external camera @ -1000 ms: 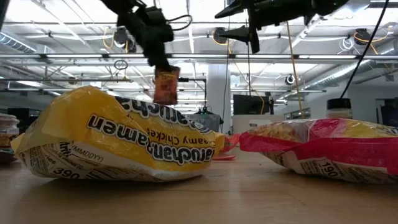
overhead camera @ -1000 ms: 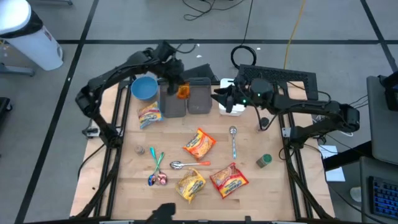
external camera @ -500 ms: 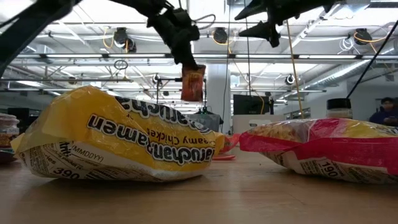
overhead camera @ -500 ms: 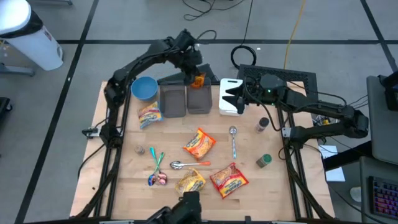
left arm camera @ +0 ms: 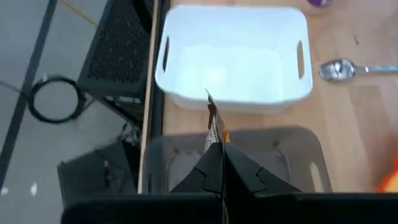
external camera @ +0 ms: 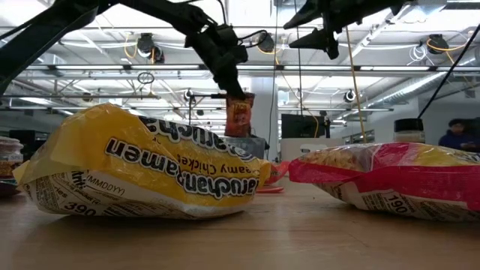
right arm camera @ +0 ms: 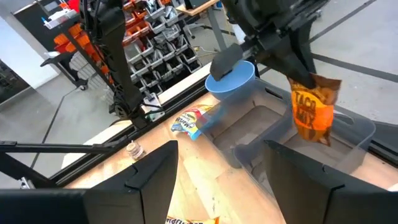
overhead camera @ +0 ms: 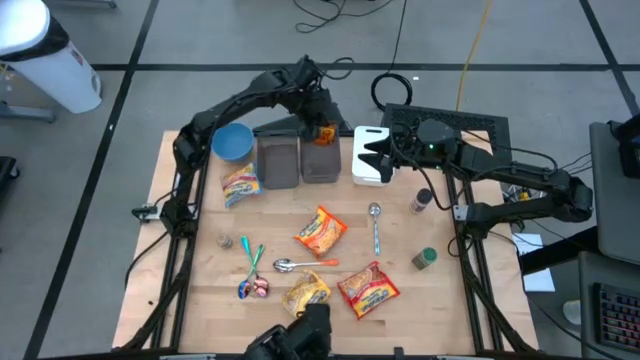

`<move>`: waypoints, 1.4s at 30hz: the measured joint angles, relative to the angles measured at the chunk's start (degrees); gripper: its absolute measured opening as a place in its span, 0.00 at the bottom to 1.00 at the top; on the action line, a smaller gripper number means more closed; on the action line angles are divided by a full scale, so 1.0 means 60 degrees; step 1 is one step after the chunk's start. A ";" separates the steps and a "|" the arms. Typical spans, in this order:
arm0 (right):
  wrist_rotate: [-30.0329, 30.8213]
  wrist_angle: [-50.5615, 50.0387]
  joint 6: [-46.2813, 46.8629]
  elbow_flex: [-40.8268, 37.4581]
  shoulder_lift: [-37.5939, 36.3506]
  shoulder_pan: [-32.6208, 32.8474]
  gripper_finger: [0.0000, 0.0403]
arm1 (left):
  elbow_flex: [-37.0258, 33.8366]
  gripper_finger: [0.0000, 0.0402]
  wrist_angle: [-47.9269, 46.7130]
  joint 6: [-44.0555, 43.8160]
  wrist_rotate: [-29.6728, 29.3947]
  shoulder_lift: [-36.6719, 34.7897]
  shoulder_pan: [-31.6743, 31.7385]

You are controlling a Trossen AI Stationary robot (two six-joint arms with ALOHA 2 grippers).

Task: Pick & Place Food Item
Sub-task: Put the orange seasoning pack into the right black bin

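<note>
Left hand (overhead camera: 322, 125) pinches crinkly orange packet (right arm camera: 313, 109) (flat, foil-like).

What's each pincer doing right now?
Left pincer: shut on the orange packet, over the grey bin.
Right pincer: open, empty, over the white bin.

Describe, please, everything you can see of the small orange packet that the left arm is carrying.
The orange packet is a small flat sachet of crinkled foil or plastic, orange with a darker red band and the printed word "TACO". It hangs upright in the air, pinched by its top edge in the shut left pincer, touching nothing else. It hangs over the right-hand one of two grey bins, beside the white bin.
</note>
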 joint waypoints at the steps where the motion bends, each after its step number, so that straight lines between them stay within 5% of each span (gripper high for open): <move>1: 0.0010 0.0003 -0.0003 0.0000 0.0000 0.0000 0.56 | -0.0162 0.00 0.0252 -0.0141 0.0156 0.0000 0.0026; 11: -0.0010 -0.0014 -0.0013 0.0000 0.0000 0.0000 0.56 | -0.1122 0.00 0.1396 -0.0866 0.0400 0.0006 0.0338; 42: 0.0022 -0.0190 -0.0087 -0.0008 0.0000 -0.0069 0.56 | -0.1156 0.00 0.2037 -0.0937 0.0247 0.0788 0.0286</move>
